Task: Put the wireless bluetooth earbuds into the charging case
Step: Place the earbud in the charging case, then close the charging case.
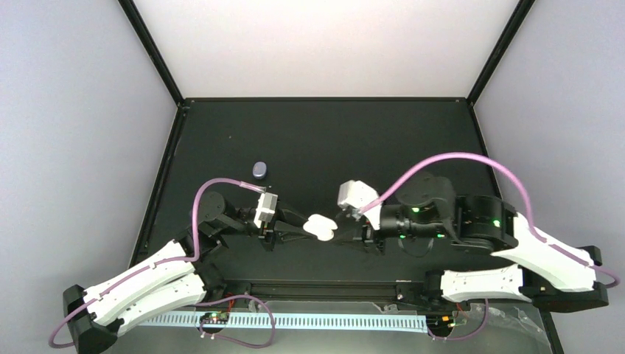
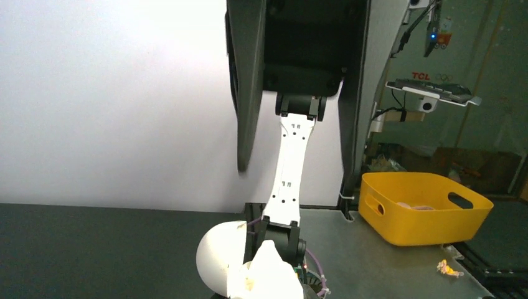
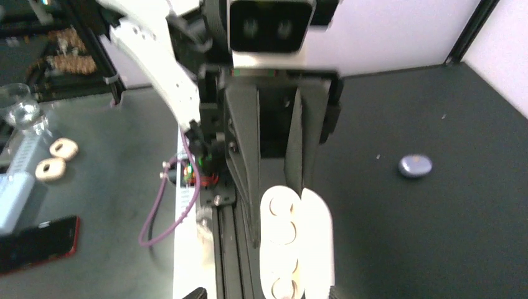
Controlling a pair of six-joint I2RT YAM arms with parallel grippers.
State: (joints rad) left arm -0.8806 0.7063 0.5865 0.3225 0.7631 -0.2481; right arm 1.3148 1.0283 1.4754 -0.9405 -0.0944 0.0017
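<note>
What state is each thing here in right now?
white charging case: lid open, gripped
left end effector: shut on the white charging case
right end effector: open, beside the white charging case
purplish case: closed, away from both arms

- Top camera: above and behind me, looking down on the counter (image 1: 324,133).
- Wrist cameras: close in, facing each other; all three share the white case (image 3: 275,254).
</note>
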